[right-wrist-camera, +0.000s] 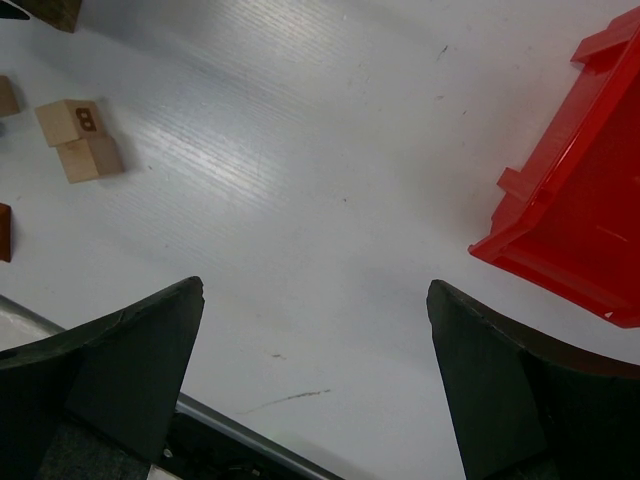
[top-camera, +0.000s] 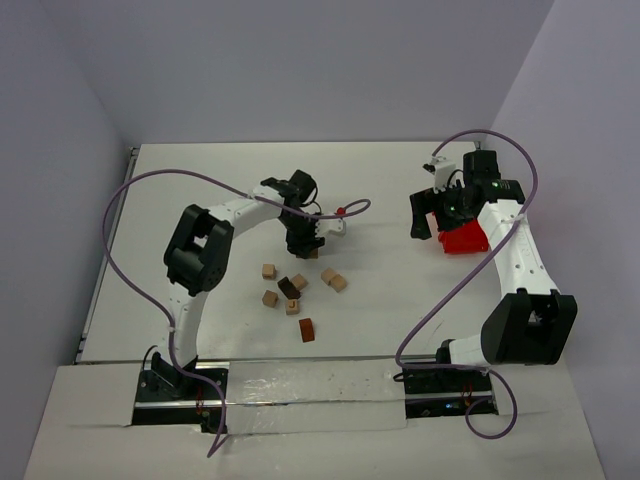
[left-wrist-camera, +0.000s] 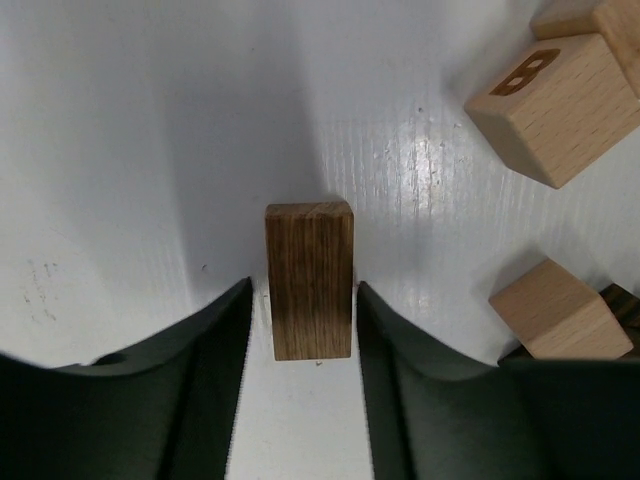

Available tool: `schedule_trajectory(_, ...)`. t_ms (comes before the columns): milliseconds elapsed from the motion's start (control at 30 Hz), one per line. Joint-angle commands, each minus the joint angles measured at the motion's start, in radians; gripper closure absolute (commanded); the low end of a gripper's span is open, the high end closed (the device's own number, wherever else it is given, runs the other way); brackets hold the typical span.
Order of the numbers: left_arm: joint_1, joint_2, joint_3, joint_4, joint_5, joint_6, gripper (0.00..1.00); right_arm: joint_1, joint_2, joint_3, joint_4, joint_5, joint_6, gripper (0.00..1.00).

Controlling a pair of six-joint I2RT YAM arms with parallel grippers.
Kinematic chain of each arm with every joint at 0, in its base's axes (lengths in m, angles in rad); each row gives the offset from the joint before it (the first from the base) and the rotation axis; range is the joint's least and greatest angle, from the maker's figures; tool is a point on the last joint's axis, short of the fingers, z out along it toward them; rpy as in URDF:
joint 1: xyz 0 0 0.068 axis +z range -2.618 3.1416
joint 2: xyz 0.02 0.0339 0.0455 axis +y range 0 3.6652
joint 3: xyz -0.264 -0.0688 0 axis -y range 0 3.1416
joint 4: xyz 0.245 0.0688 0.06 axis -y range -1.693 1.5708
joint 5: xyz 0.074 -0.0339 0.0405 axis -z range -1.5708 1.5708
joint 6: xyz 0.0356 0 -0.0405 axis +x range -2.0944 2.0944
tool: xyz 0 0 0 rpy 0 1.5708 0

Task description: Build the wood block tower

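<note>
Dark fingers (left-wrist-camera: 200, 400) of the left tool (left-wrist-camera: 303, 300) filled the bottom of the left wrist view, with a dark brown block (left-wrist-camera: 310, 270) right between them. Its long axis ran up-down the frame, in line with the fingers, long sides facing them. We saw a sliver of table (left-wrist-camera: 120, 150) at its left side and hardly any at its right, so we judged the tool parted and the block let go, not clamped. Tan cubes (left-wrist-camera: 560, 110) sat at the right edge, apart.

In the top view, loose blocks (top-camera: 290, 290) lay just below the left tool, centre frame. Over at the right, the right tool (right-wrist-camera: 315, 300) gaped wide with nothing in it, red bin (right-wrist-camera: 580, 200) just right of its fingers, well apart from the blocks. We judged the left tool clearly nearer for any next pick.
</note>
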Motion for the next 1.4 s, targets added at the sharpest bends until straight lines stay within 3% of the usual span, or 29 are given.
schedule_trajectory(0, 0.008, -0.031, 0.078, -0.041, 0.002, 0.012, 0.43, 0.001, -0.010, 0.031, 0.006, -0.036, 0.009, 0.00)
schedule_trajectory(133, 0.015, -0.091, 0.136, -0.093, 0.001, -0.023, 0.36, 0.002, -0.036, 0.019, 0.011, -0.054, 0.012, 0.00)
schedule_trajectory(300, 0.034, -0.221, 0.134, -0.137, 0.053, -0.096, 0.35, 0.025, -0.104, -0.053, 0.026, -0.093, -0.046, 0.00)
schedule_trajectory(433, 0.064, -0.381, -0.009, -0.095, 0.217, -0.184, 0.36, 0.101, -0.122, -0.102, 0.029, -0.111, -0.111, 0.00)
schedule_trajectory(633, 0.062, -0.550, -0.285, 0.019, 0.376, -0.118, 0.33, 0.124, -0.122, -0.171, 0.044, -0.154, -0.107, 0.00)
schedule_trajectory(867, -0.005, -0.418, -0.191, -0.068, 0.417, 0.091, 0.26, 0.102, -0.201, -0.235, -0.014, -0.125, -0.129, 0.00)
schedule_trajectory(1133, -0.070, -0.249, -0.101, -0.109, 0.341, 0.365, 0.32, -0.034, -0.273, -0.271, -0.076, -0.111, -0.128, 0.00)
schedule_trajectory(1367, -0.080, -0.150, -0.033, -0.147, 0.324, 0.482, 0.35, -0.088, -0.278, -0.256, -0.100, -0.101, -0.116, 0.00)
